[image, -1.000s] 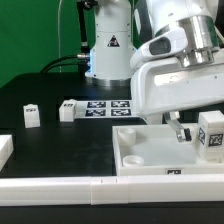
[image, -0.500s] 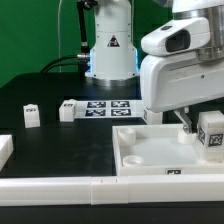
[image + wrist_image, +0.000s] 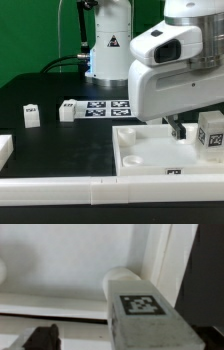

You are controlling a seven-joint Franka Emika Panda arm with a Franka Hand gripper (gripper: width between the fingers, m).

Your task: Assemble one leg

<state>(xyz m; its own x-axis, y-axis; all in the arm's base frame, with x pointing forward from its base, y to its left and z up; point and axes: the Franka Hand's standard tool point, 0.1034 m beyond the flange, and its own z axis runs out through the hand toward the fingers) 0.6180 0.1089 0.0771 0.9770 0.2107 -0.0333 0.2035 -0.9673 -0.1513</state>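
One leg point(image 3: 212, 135), a small white block with a black-and-white tag, stands at the right side of the white rimmed tray point(image 3: 150, 160). In the wrist view this leg point(image 3: 140, 308) fills the middle, tag up, over the tray's floor and rim point(image 3: 60, 269). My gripper point(image 3: 198, 128) is low over it, open. One dark finger point(image 3: 181, 129) is beside the leg with a gap, also seen in the wrist view point(image 3: 42, 336). The other finger is mostly hidden. Two more legs point(image 3: 31, 116) point(image 3: 68, 110) stand on the black table at the exterior view's left.
The marker board point(image 3: 108, 106) lies at the back near the robot base. Long white bars point(image 3: 60, 186) run along the front edge. Another white piece point(image 3: 5, 150) sits at the far left. The leg in the tray hides the tray's far right corner.
The arm's wrist turned and rose slightly, staying by the leg. The leg in the tray and the other parts have not moved.
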